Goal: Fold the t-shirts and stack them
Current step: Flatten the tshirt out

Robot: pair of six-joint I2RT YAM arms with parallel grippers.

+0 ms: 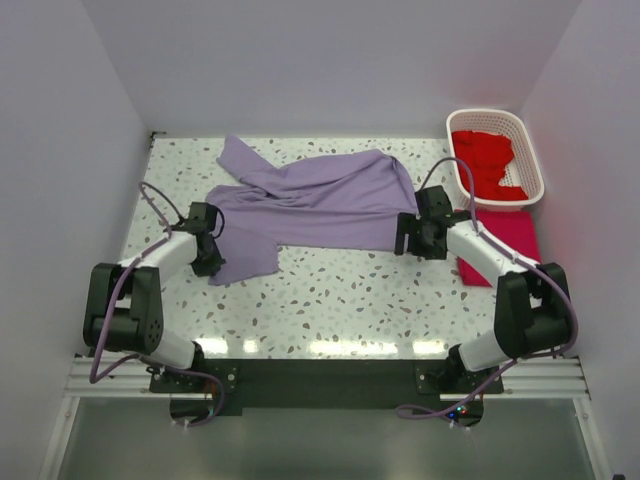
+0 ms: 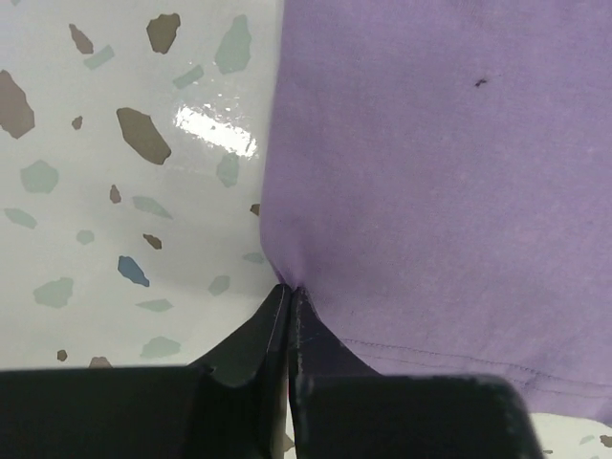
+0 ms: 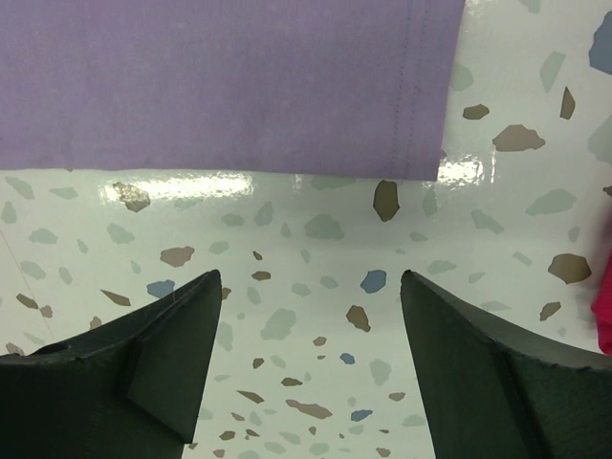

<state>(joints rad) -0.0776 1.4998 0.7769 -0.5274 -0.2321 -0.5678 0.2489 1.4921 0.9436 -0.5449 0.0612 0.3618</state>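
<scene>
Two grippers, one basket and at least three t-shirts were recorded on one speckled table (image 1: 340, 295).

One lavender t-shirt (image 1: 320, 205) was laid out, creased and unfolded, across the middle of the table, with one part reaching toward the far left corner and another hanging toward the near left.

One crimson-pink t-shirt (image 1: 522, 238) was seen flat on the table at the right, just in front of the basket and partly hidden by the right arm.

One white lattice basket (image 1: 537, 165) was placed at the far right corner. Bright red t-shirts (image 1: 485, 155) were held in it in a crumpled heap; their number could not be counted.

The left gripper (image 1: 210, 255) was set on the near left part of the lavender t-shirt. In the left wrist view its fingertips (image 2: 290, 289) were brought together on the garment's edge, and the cloth (image 2: 430, 191) was puckered where it was pinched.

The right gripper (image 1: 412, 240) was held at the right end of the lavender t-shirt. In the right wrist view its jaws (image 3: 311, 277) were spread wide over bare table with nothing between them, and the stitched hem (image 3: 220, 86) was seen just beyond the fingertips, untouched.
</scene>
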